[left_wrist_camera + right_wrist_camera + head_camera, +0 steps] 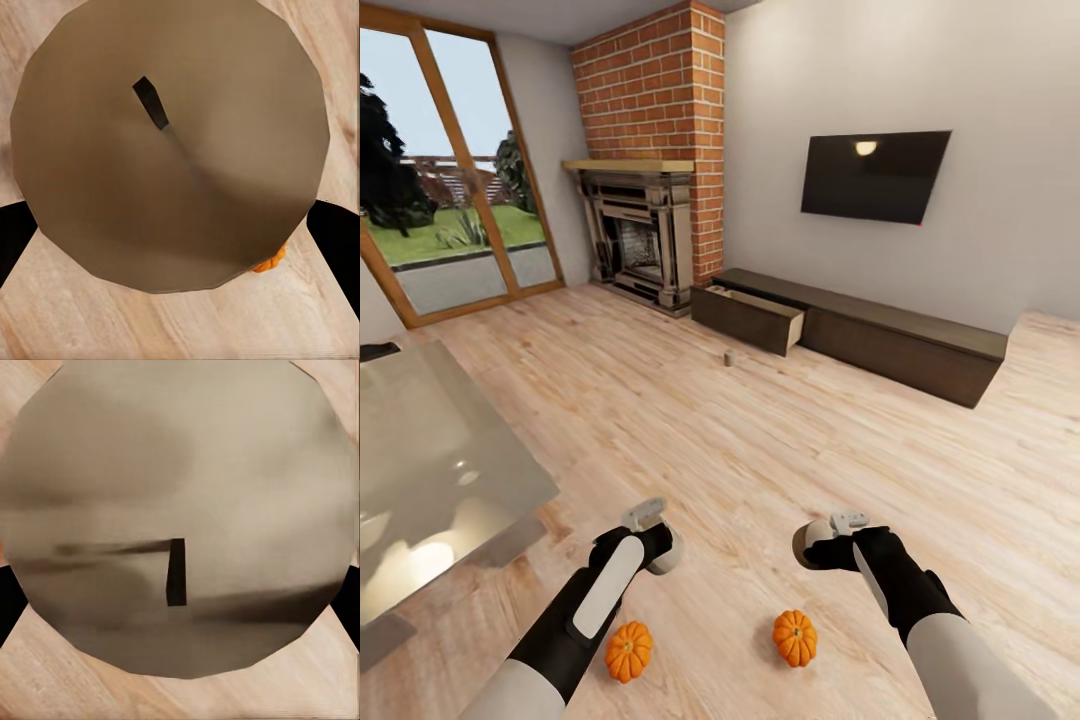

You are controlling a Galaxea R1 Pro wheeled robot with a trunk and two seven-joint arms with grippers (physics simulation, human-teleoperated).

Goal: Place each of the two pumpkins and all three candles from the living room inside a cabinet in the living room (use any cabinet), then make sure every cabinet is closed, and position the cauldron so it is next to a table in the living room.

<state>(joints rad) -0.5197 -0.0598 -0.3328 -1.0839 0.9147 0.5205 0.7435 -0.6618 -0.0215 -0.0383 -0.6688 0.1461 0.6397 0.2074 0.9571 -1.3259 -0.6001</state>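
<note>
Both pumpkins [629, 651] [795, 638] lay on the near floor, under the left gripper [647, 516] and right gripper [844, 522]; each gripper held a candle. 1 candle [729, 357] stood far, before the cabinet [880, 335] with its left drawer open. Picking had begun; next each arm should carry its candle to the open drawer.

Two small round orange ribbed pumpkins lie on the pale wood plank floor [760, 440] close before the robot: one [629, 651] just beside the left arm, the other [795, 638] between the two arms, nearer the right. The large glossy glass-topped table [430, 470] stands at the left. Far ahead, the long low dark-brown wood cabinet [900, 335] runs along the wall under the flat black wall-mounted television [875, 176], its leftmost drawer [750, 315] pulled out. A small stubby grey candle [729, 357] stands on the floor just before that drawer. The red-brick fireplace [650, 235] is left of the cabinet.
</note>
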